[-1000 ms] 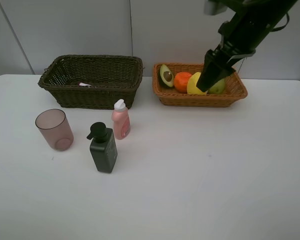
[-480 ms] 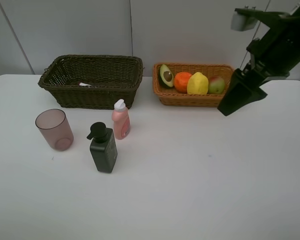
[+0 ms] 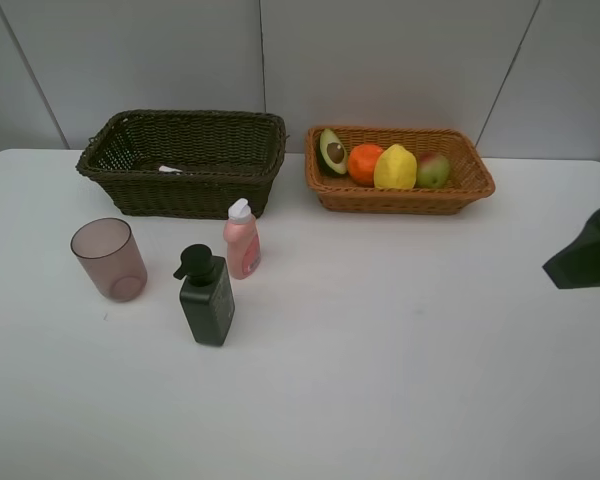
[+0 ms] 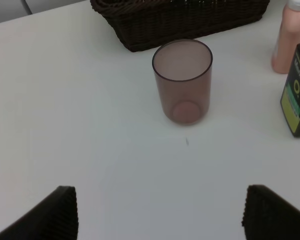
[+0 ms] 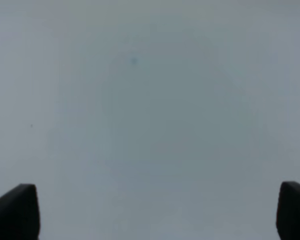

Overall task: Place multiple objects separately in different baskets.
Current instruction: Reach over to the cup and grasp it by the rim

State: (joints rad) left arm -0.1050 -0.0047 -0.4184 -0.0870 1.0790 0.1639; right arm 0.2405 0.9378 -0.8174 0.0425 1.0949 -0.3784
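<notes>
The fruit side is looking finished: the avocado [image 3: 332, 151], orange [image 3: 364, 163], lemon [image 3: 395, 167] and mango [image 3: 433, 170] are sitting in a row in the light basket [image 3: 480, 186]. A marker [image 3: 168, 169] is lying in the dark basket [image 3: 180, 196]. The cup [image 3: 109, 259], pump bottle [image 3: 206, 298] and pink bottle [image 3: 242, 240] are waiting on the bench [image 3: 380, 350] in front of it, so I'd judge it past halfway. The left fingers [image 4: 55, 215] are hanging spread and empty near the cup; the right fingers [image 5: 15, 210] are gaping over bare bench, holding nothing.

Even diffuse light, soft faint shadows on the white worktop [image 3: 400, 340]; right wrist view dim, grey, blurry.
</notes>
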